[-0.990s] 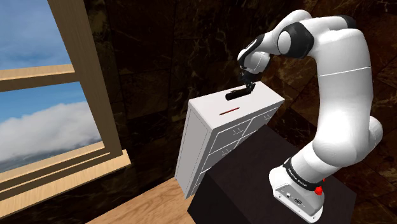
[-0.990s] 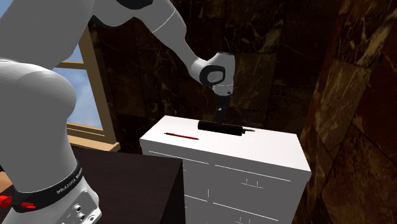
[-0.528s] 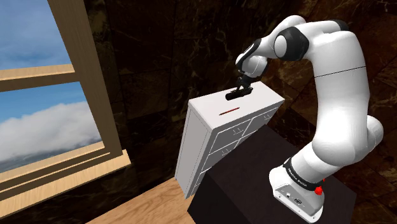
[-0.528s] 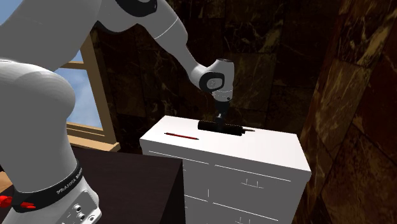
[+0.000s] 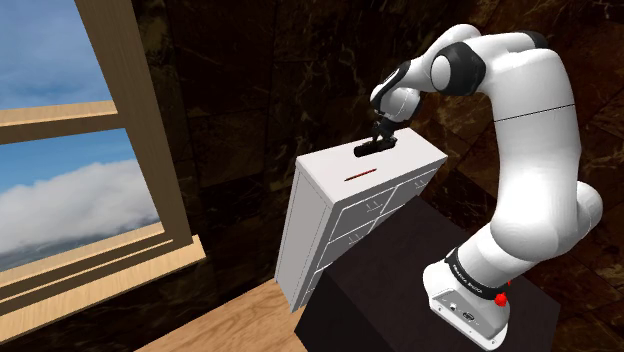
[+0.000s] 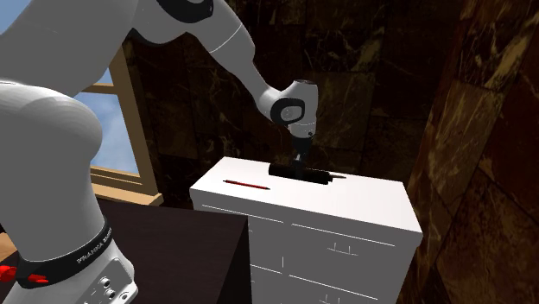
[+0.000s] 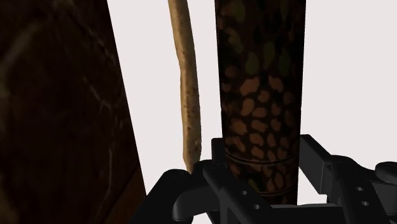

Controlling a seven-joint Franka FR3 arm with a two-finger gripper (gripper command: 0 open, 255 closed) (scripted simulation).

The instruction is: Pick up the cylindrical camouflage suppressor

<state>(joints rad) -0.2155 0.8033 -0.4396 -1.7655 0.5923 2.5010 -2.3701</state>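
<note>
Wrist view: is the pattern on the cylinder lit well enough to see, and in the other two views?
Wrist view: the cylinder is dim, yet its brown and green spots show against the bright white cabinet top. Shoulder view and second exterior view: it looks plain black, no pattern readable.

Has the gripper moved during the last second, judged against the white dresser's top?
Yes. The gripper has come down toward the dresser's top, over the camouflage suppressor lying there.

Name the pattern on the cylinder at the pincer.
Camouflage: the cylinder is dark brown with orange-brown and green blotches, clearest in the wrist view.
</note>
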